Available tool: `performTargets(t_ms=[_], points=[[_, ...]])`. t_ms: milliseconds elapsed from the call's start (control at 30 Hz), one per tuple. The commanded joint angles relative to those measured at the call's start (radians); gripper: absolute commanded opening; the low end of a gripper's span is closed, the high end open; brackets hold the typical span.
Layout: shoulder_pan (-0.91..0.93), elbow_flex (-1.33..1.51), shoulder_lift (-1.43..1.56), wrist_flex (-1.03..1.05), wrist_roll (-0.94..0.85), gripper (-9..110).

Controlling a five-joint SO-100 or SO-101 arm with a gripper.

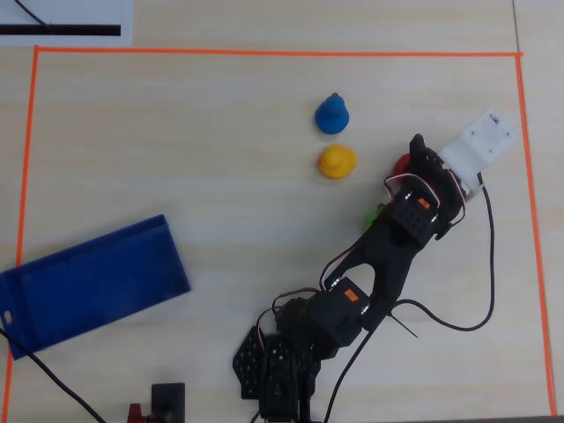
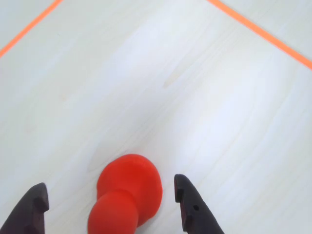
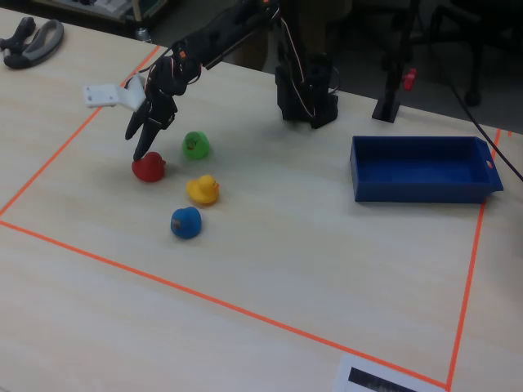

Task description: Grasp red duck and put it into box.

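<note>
The red duck [image 2: 127, 195] sits on the pale wood table between my two dark fingers, touching neither. It also shows in the fixed view [image 3: 149, 167], and a sliver of it shows beside the arm in the overhead view [image 1: 401, 164]. My gripper [image 2: 109, 184] is open and low over the duck, with one finger on each side; it also shows in the fixed view [image 3: 144, 147] and the overhead view [image 1: 409, 157]. The dark blue box [image 1: 92, 282] lies far off at the left of the overhead view, empty, and at the right of the fixed view [image 3: 421, 169].
A green duck [image 3: 195, 145], a yellow duck [image 3: 203, 189] and a blue duck [image 3: 186, 222] stand close to the red one. Orange tape [image 1: 264, 52] frames the work area. The arm's base [image 1: 282, 370] stands at the near edge in the overhead view.
</note>
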Motion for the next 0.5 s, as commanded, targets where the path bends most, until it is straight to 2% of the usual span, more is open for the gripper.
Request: performTargets(t_ms=[0, 467], points=[[-0.011, -0.038, -0.003, -0.031, -0.002, 35], [-0.012, -0.021, -0.115, -0.107, -0.011, 34]])
